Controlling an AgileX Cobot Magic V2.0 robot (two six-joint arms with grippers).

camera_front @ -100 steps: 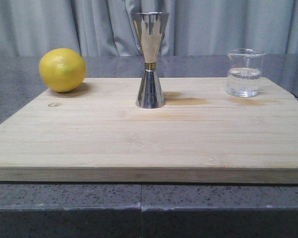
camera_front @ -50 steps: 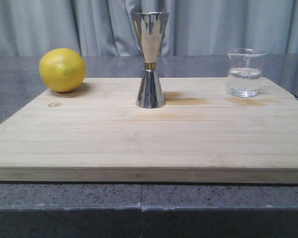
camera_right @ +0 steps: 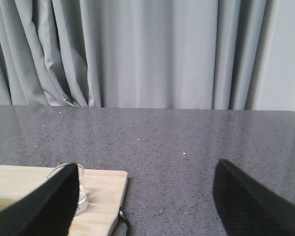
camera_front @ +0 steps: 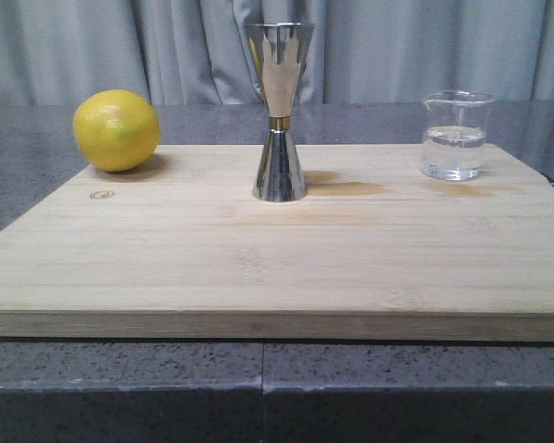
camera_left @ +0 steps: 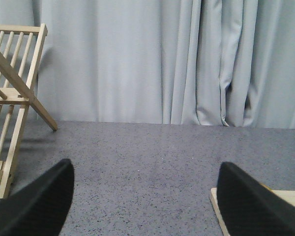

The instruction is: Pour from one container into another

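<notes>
Front view is showing you the glass beaker [camera_front: 456,135] standing upright at the far right corner of the wooden board [camera_front: 277,249], close to its right edge, with clear liquid inside. The steel hourglass cup [camera_front: 279,111] is standing at the middle of the far edge, well apart from the beaker, and a yellow lemon [camera_front: 116,129] is sitting at the far left corner. The board is pale, smooth and flat, with much bare room in front.

Your right gripper [camera_right: 145,196] is standing with the jaws wide and holding nothing; the beaker [camera_right: 78,194] is showing just beside one black finger [camera_right: 42,206], and speckled grey table [camera_right: 187,142] is lying between the jaws.

Your left gripper [camera_left: 145,196] is also gaping wide and holding nothing, with a wooden rack [camera_left: 12,108] beyond one finger.
</notes>
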